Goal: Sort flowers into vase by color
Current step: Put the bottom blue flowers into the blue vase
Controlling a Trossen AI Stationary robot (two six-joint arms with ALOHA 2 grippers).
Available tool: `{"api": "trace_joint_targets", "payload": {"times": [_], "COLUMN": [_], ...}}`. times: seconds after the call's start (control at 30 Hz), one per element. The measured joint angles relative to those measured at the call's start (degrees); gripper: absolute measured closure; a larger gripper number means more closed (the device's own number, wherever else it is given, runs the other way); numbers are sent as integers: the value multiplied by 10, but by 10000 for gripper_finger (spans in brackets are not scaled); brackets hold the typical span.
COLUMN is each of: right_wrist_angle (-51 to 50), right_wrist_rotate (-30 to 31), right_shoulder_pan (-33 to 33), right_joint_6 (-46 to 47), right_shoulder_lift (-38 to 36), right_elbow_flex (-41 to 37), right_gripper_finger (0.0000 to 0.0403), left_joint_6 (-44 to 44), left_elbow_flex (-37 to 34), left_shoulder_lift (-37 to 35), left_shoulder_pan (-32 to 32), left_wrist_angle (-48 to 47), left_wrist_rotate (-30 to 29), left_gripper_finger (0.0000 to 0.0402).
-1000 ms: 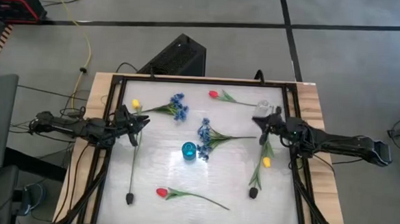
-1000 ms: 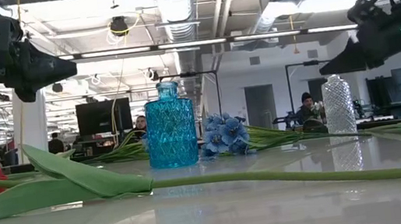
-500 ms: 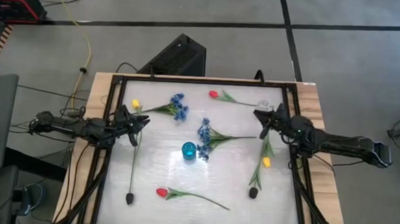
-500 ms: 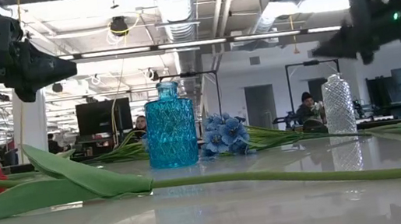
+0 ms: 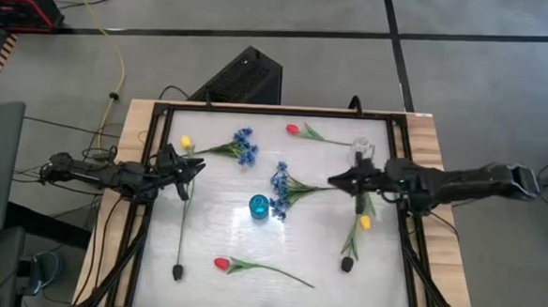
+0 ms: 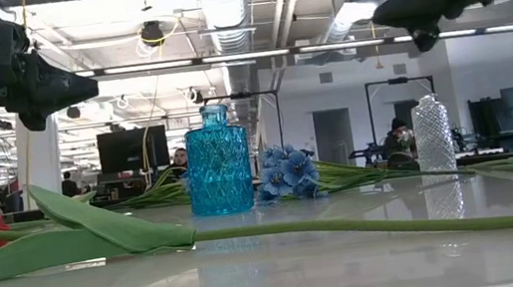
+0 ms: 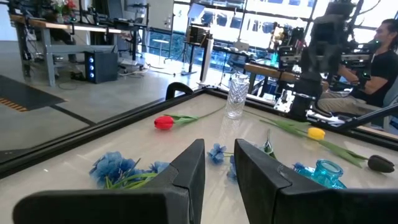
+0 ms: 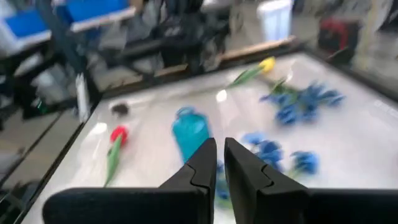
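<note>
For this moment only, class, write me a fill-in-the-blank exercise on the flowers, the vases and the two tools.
1. The blue vase holds ____ flowers.
2. The clear vase stands nearest the table's ____ edge.
3. The right tool hangs over the stems of a ____ spray.
4. The yellow tulip lies on the table's ____ side.

Missing words: no; far; blue; right

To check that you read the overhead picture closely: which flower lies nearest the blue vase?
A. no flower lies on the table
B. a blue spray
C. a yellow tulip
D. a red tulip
B: in the high view a blue spray lies right beside the blue vase, while the red tulips and yellow tulips lie farther off.
</note>
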Motion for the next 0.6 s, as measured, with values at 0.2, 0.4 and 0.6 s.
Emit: {"api": "trace_joint_targets", "payload": {"times": [0.2,0.4,0.6], "right_wrist_angle": [-132,-313,-457], "right_wrist_rotate": [0,27,57], "right_shoulder_pan": [58,61,45], "right_joint_6": [0,-9,-54], "right_shoulder_lift": [150,279,409], "right_elbow_flex": [161,307,403], "right_gripper_finger": [342,341,325], "left_joint_6": [0,0,0], "left_elbow_flex": [0,0,0], "left_shoulder_lift": [0,0,0], "left_shoulder_pan": [0,0,0], "left_wrist_angle": [0,0,0], "left_wrist_rotate": [0,0,0], "left_gripper_finger": [326,326,326]}}
